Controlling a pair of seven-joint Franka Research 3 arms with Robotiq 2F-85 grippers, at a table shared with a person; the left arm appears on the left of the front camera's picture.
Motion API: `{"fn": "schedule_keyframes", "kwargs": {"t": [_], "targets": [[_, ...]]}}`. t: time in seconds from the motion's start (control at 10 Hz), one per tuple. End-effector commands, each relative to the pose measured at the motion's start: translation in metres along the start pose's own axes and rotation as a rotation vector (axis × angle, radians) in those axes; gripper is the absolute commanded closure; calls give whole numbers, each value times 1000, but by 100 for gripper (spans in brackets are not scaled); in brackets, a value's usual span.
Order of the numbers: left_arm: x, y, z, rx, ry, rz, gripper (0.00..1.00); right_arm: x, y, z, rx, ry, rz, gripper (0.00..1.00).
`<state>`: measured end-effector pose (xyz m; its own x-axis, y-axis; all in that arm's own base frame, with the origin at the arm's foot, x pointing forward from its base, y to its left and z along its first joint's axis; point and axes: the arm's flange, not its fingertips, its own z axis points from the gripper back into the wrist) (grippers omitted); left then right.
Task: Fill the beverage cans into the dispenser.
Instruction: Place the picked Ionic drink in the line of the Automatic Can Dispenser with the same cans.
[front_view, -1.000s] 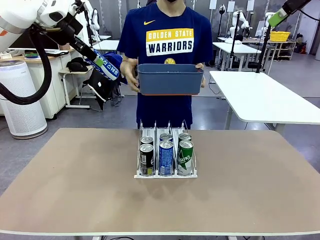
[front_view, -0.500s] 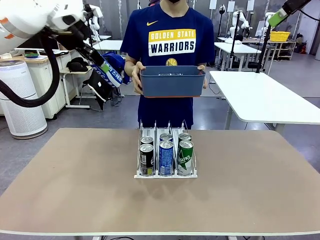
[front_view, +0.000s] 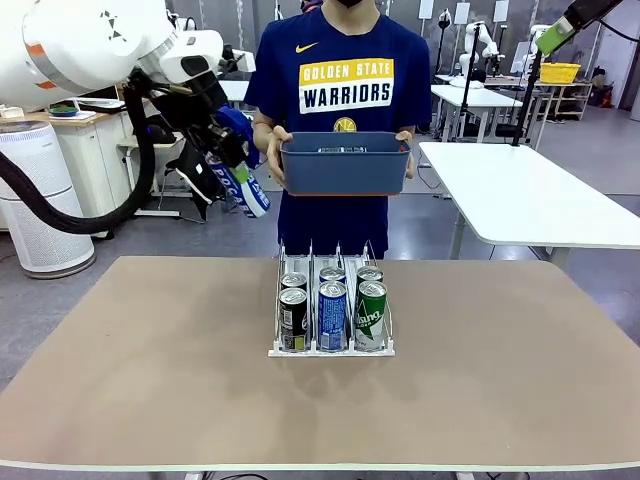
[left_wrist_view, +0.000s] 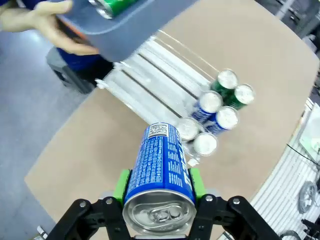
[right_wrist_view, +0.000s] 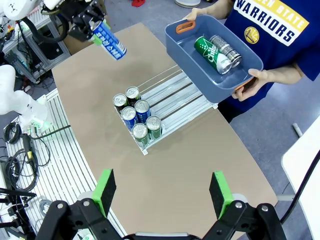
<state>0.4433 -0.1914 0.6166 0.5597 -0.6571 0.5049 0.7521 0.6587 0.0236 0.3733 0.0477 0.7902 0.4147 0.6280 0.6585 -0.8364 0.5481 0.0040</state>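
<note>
Left end effector (left_wrist_view: 159, 186) clamped on a blue can (left_wrist_view: 159, 162); its long axis points ahead and down toward the rack (left_wrist_view: 161, 79); right end effector (right_wrist_view: 162, 194) apart, likely farther off.

The front camera sits fixed at the robot's edge of the worktop (front_view: 150, 400), a little above it, facing across to the person (front_view: 335, 90) at the far side. The dispenser (front_view: 330, 352) lies centred at mid-distance. The left wrist camera hangs high near the worktop's far-left edge and tilts down along its jaws. The blue can (left_wrist_view: 160, 170) sits right against its lens, with the dispenser (left_wrist_view: 155, 75) beyond. The right wrist camera looks down from higher still and takes in most of the worktop (right_wrist_view: 175, 165). All 3 views share the dispenser (right_wrist_view: 185, 100) and the person's blue bin (front_view: 345, 165).
</note>
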Motion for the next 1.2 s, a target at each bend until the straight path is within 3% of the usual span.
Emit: {"fn": "schedule_keyframes", "kwargs": {"t": [0.0,0.5,0.8,1.1], "targets": [[-2,13,5,43,-17,20,43,0,0,0,0,0,0,0],[-3,12,3,19,-6,16,43,0,0,0,0,0,0,0],[-1,-55,-23,100,-50,184,43,0,0,0,0,0,0,0],[-1,-125,-36,86,-78,82,43,0,0,0,0,0,0,0]]}}
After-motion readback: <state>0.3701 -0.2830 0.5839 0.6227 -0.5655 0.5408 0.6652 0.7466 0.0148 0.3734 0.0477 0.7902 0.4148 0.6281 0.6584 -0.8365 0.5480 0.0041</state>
